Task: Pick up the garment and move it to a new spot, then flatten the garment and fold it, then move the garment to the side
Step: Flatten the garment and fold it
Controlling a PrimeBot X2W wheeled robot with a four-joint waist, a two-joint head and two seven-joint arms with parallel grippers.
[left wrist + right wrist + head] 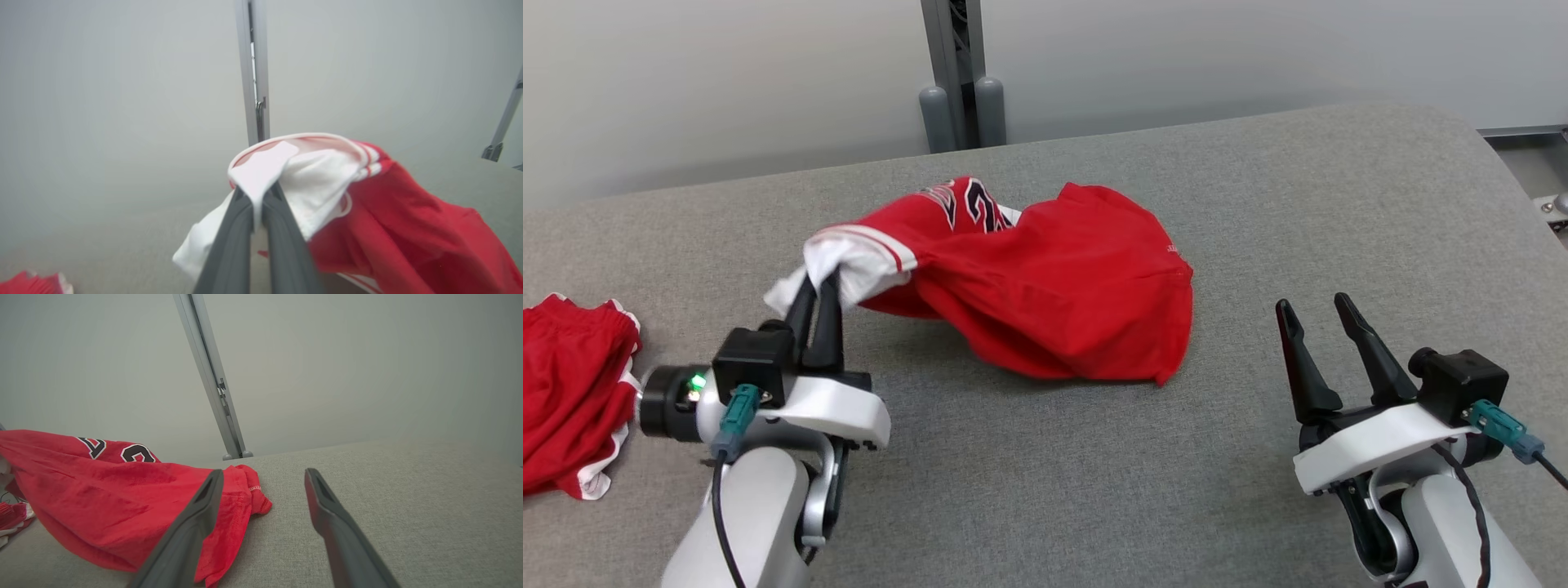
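Left gripper (820, 282) clamping white trim of garment (1062, 286), centre-left of frame; right gripper (1313, 302) waiting lower right, jaws apart. Pickup likely just starting; relocating, flattening, folding pending.

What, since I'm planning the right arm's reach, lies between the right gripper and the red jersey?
Nothing: the head view shows bare grey surface between the right gripper and the jersey.

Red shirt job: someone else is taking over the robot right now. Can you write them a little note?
Left gripper: shut on the red jersey at its white-trimmed edge.
Right gripper: open, empty, right of the jersey.
Jersey lies crumpled mid grey surface; another red garment sits far left.
Done: jersey gripped.
Left: carry to new spot, flatten, fold, move aside.
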